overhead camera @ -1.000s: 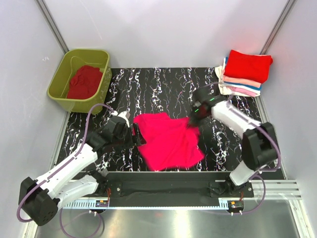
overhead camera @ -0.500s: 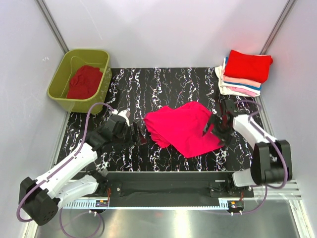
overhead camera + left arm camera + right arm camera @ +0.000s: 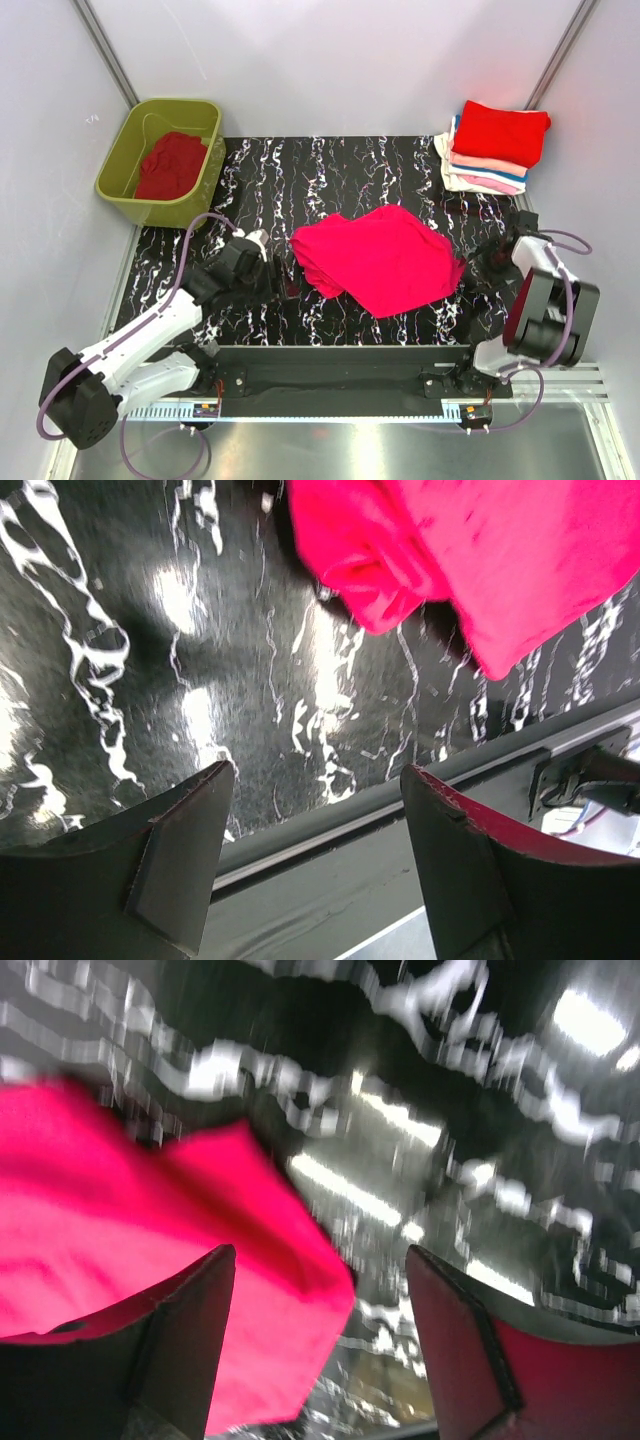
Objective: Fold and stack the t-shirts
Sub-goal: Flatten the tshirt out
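A: Two sets of jaws, both wide apart, both empty. The left jaws hover off the bunched left edge of the magenta t-shirt (image 3: 380, 258), the right jaws just past its right corner.
B: Shirt where?
A: Mid desk (image 3: 340, 170), crumpled, partly doubled over. Looks light and limp; I'd expect sag and drag. Pinch corners or hem, not the middle.
B: Farther back?
A: Far right, a folded stack (image 3: 490, 150), red on top. Far left, an olive tub (image 3: 117, 152) with a red tee (image 3: 168, 165) inside.
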You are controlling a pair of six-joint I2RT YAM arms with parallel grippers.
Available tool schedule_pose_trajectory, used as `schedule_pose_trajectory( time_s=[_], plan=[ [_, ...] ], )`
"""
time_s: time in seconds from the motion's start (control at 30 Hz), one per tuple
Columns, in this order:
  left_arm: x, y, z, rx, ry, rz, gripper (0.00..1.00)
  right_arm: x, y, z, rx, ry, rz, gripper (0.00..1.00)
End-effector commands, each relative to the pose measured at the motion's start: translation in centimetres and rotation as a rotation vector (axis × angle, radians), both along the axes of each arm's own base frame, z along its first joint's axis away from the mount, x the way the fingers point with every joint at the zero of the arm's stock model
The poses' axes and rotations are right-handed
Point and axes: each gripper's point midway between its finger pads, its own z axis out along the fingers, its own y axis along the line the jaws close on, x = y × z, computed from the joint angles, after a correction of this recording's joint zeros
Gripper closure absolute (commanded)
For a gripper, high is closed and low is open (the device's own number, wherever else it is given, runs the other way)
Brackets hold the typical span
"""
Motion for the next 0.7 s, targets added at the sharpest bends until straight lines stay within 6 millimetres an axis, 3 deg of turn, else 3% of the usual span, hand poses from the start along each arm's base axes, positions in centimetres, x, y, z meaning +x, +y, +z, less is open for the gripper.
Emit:
schedule_pose_trajectory(
  time_s=[0.0,0.33,0.47,0.57,0.6,0.67],
  plan=[
    [-0.2,-1.2,0.0,-0.059,-0.004,-0.012,0.28,2.9,-1.6,-0.4,-0.001,-0.059,-0.035,0.26],
    [-0.8,-1.1,-1.6,-0.060,0.017,-0.012,0.28,4.3,-0.9,-3.9,0.072,-0.067,-0.032,0.38],
    [-1.1,-1.3,-2.2,-0.065,0.030,-0.013,0.29,4.4,-0.6,-4.9,0.088,-0.070,-0.014,0.53],
    [-1.3,-1.5,-2.7,-0.069,0.040,-0.013,0.29,4.3,-0.3,-5.7,0.106,-0.066,-0.004,0.81],
    [-1.5,-1.6,-2.8,-0.070,0.046,-0.012,0.29,4.2,-0.2,-5.8,0.108,-0.065,0.001,0.94],
    [-1.8,-1.9,-3.4,-0.070,0.058,-0.020,0.28,4.3,-0.1,-5.5,0.102,-0.079,0.018,1.00]
  ],
)
